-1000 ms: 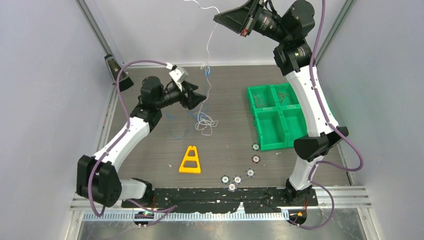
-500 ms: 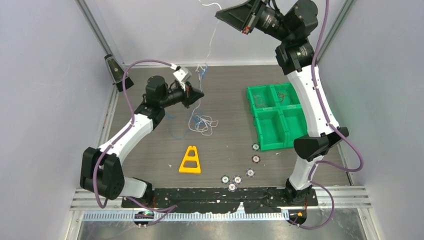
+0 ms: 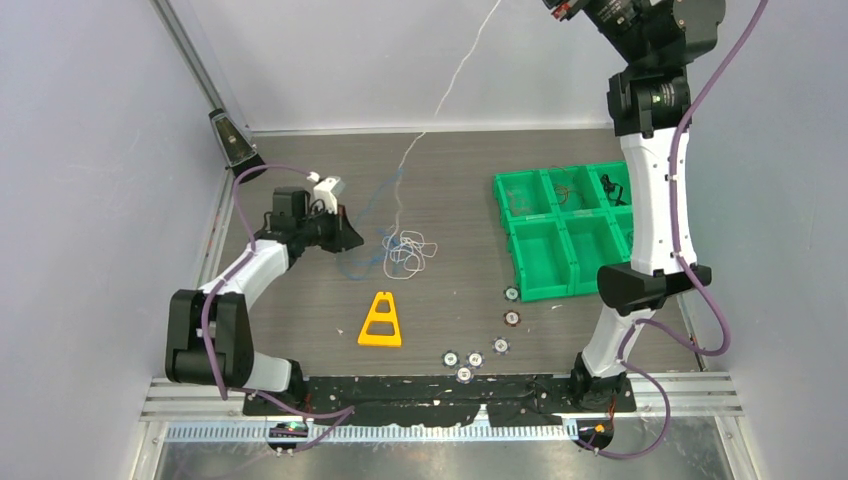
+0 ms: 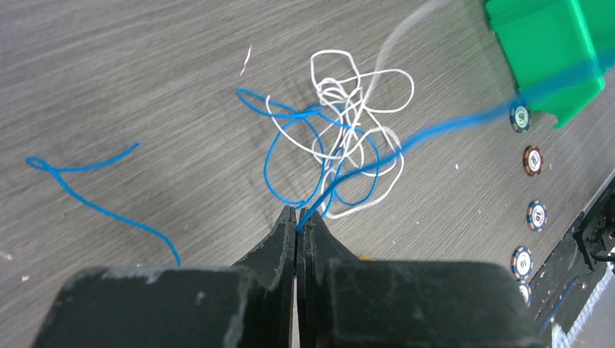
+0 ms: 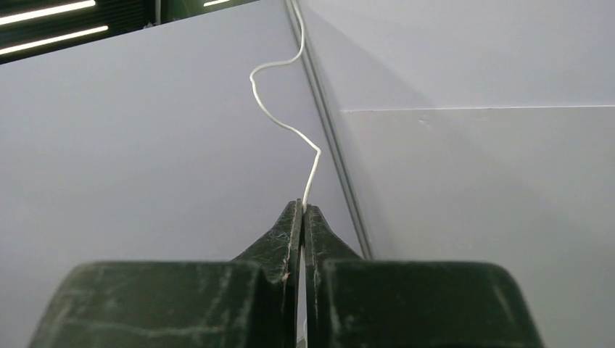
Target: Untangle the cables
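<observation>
**A:** How much room is there, and where are the edges?

**B:** Pale grey enclosure walls [image 3: 90, 200] close in the left, right and top of the overhead view. The dark wood-grain table [image 3: 450, 200] is bare across its upper middle and lower left. A green plastic bin with square compartments [image 3: 540, 215] fills the right side, close to the right arm's upright links. A yellow triangular plastic frame [image 3: 381, 320] lies flat at lower centre. Small round striped tokens [image 3: 512, 318] trail from the bin's lower left corner towards the bottom edge.

**A:** And the cables?

**B:** The thin, loose cables [image 3: 409, 251] sit in a looped heap at centre frame, above the yellow frame and well left of the bin.

**A:** What about the grippers?

**B:** The left gripper [image 4: 297, 215] is low over the table, just left of the heap. Its jaws are pressed together on a blue wire [image 4: 442, 129], which runs from the fingertips up to the right, towards the bin corner. Blue and white loops lie directly ahead of the tips. A further blue strand [image 4: 94, 206] curls apart at the left of the wrist view.

**A:** And the right one?

**B:** The right gripper [image 5: 302, 210] is raised past the top edge of the overhead view. Its jaws are pinched on a white wire [image 5: 312, 176]. In the overhead view that wire slants down from the top edge to the heap.
</observation>
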`<state>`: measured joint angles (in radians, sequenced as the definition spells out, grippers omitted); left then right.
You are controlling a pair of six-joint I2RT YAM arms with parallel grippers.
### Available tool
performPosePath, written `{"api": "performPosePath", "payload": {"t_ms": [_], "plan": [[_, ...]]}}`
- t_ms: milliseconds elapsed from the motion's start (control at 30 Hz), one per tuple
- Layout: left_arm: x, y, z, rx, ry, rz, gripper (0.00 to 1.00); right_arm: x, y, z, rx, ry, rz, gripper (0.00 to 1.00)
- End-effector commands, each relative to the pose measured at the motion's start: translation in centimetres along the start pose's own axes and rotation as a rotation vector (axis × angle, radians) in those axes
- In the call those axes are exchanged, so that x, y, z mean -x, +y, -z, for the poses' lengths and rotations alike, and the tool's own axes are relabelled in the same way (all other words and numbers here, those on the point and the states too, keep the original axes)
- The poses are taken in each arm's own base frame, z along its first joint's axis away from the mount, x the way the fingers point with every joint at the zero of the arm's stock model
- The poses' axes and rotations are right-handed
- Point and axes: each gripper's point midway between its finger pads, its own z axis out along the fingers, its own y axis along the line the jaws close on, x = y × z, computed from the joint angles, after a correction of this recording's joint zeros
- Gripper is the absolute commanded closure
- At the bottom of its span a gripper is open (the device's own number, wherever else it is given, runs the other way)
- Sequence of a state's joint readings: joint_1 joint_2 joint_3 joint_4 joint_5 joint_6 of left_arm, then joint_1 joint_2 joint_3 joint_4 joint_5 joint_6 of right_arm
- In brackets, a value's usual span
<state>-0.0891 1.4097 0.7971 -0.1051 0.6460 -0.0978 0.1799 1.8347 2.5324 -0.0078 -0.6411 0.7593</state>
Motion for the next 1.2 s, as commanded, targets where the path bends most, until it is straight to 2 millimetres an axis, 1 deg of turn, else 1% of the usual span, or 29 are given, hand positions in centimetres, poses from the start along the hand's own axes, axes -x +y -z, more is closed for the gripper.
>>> {"api": "performPosePath", "payload": {"t_ms": [0,133,233,300,367,467,533,600,633,667,700,733,800,867,900,933,1033,1133,1167], "plan": [[-0.8,1.4,0.8,0.058,0.047,0.044,1.0,5.4,1.3,1.2,-0.02,-0.149,0.138,0.95],[-1.3,2.5,1.2,0.087,0.065,0.062,1.0,7.9,0.0,2.4,-0.086,-0.217,0.191,0.95],[-1.8,3.3,1.5,0.116,0.088,0.078,1.0,8.9,-0.4,3.0,-0.111,-0.238,0.213,0.95],[-2.2,3.7,1.7,0.128,0.105,0.097,1.0,9.2,-0.5,3.2,-0.12,-0.245,0.224,0.95],[-2.3,4.6,2.4,0.147,0.101,0.127,1.0,9.4,-0.8,3.4,-0.133,-0.25,0.23,0.95],[-2.5,5.1,3.3,0.167,0.094,0.141,1.0,9.8,-1.2,3.7,-0.149,-0.259,0.243,0.95],[-2.5,5.1,3.5,0.165,0.093,0.123,1.0,9.8,-1.3,3.7,-0.149,-0.254,0.244,0.95],[-2.0,4.6,3.7,0.145,0.079,0.101,0.98,9.3,-1.3,3.6,-0.138,-0.241,0.226,0.94],[-1.6,4.2,3.8,0.123,0.065,0.091,0.86,9.0,-1.5,3.6,-0.13,-0.235,0.206,0.94],[-0.8,3.5,3.9,0.094,0.041,0.074,0.7,8.6,-1.3,3.5,-0.117,-0.221,0.196,0.95],[0.0,3.0,4.1,0.076,0.017,0.055,0.57,8.2,-1.3,3.4,-0.102,-0.206,0.175,0.95],[1.0,2.5,4.4,0.064,-0.015,0.029,0.49,8.1,-1.1,3.4,-0.093,-0.201,0.17,0.95],[3.2,1.1,5.2,0.022,-0.085,-0.035,0.37,8.0,-0.4,3.3,-0.07,-0.2,0.167,0.95],[5.5,-1.2,5.9,-0.037,-0.159,-0.142,0.26,8.3,0.6,3.2,-0.044,-0.205,0.178,0.95],[6.4,-2.3,6.1,-0.058,-0.192,-0.219,0.21,8.3,0.9,3.2,-0.037,-0.204,0.182,0.95],[7.1,-3.8,5.9,-0.083,-0.213,-0.29,0.18,8.3,1.3,3.2,-0.029,-0.204,0.183,0.95],[8.1,-7.4,4.4,-0.149,-0.233,-0.45,0.13,8.2,1.7,3.2,-0.021,-0.201,0.18,0.94],[8.3,-9.1,1.0,-0.182,-0.189,-0.472,0.12,8.5,2.4,3.2,-0.012,-0.209,0.18,0.95],[8.3,-9.2,-0.4,-0.184,-0.165,-0.463,0.1,8.7,2.6,3.3,-0.009,-0.215,0.184,0.95]]}}
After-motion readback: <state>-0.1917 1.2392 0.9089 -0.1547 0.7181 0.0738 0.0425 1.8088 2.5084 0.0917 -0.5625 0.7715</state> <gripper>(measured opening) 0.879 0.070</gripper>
